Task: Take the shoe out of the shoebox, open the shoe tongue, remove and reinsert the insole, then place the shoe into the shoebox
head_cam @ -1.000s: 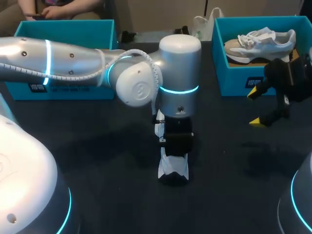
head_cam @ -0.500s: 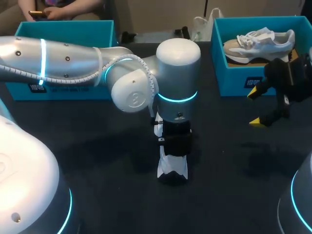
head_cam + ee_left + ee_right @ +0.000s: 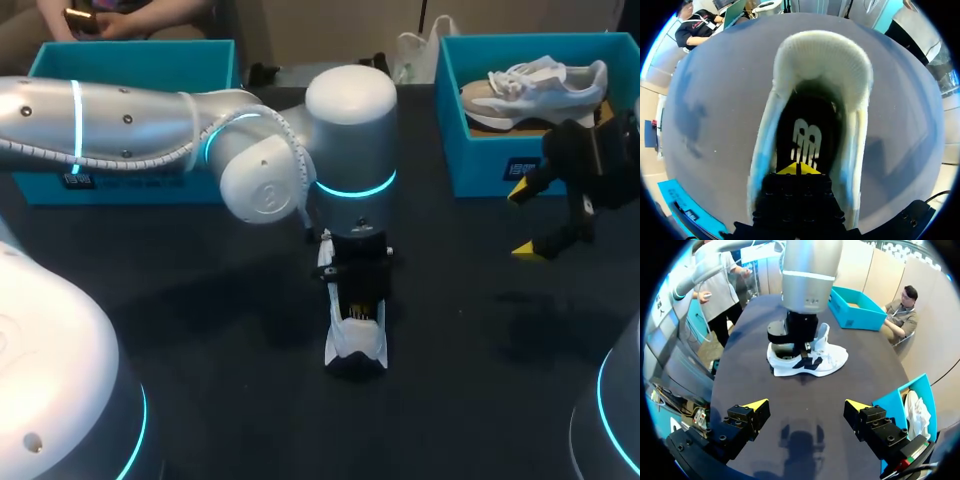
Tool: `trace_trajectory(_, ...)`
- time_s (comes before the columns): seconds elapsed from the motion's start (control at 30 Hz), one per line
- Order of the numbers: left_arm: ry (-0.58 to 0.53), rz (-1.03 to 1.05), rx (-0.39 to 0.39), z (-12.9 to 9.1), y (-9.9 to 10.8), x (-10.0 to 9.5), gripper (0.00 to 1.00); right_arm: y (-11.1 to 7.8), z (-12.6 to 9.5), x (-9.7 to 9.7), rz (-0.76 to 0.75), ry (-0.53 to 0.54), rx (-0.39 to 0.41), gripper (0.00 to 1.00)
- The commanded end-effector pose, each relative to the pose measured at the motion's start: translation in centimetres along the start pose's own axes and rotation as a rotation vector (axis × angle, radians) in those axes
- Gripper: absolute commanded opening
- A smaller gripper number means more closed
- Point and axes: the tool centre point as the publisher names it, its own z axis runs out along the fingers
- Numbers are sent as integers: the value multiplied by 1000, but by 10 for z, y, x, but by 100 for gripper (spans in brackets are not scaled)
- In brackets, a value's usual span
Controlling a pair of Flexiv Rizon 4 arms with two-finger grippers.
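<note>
A white shoe (image 3: 355, 345) stands on the dark table's middle, heel end toward the front edge. My left gripper (image 3: 357, 312) points straight down into its opening. In the left wrist view the yellow tips (image 3: 799, 169) are pressed together, shut, just over the black insole (image 3: 807, 135) inside the white collar (image 3: 820, 55); whether they pinch the insole I cannot tell. My right gripper (image 3: 535, 218) hovers at the right in front of the teal shoebox (image 3: 480, 160), open and empty. From its wrist view the right gripper (image 3: 806, 406) faces the shoe (image 3: 812, 360) from a distance.
A second pale shoe (image 3: 535, 85) lies in the right shoebox. Another teal box (image 3: 130, 52) stands at the back left, behind my left arm (image 3: 130, 125). In the right wrist view both boxes show, one beyond the shoe (image 3: 855, 310), one beside the gripper (image 3: 905, 395).
My left arm's wrist has shifted a little back and to the left, uncovering more of the shoe's opening. The shoe and the right arm have stayed put.
</note>
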Motion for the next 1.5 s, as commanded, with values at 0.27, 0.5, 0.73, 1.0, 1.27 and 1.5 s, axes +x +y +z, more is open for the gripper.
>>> trace_trajectory(0.27,-43,77,-49,-20,-6,2,0,0,1,1,1,-2,2,100)
trace_trajectory(0.5,-37,86,-31,5,-2,-2,0,0,1,1,1,-2,2,100)
trace_trajectory(0.73,-24,91,-52,9,1,0,0,0,1,1,1,-2,2,100)
trace_trajectory(1.0,-37,150,-229,-37,2,-3,0,0,1,1,1,-2,2,100)
trace_trajectory(1.27,-51,158,-357,-53,9,-7,0,0,1,1,1,-2,2,100)
trace_trajectory(1.5,-32,153,-394,-57,12,-5,0,0,1,1,1,-2,2,100)
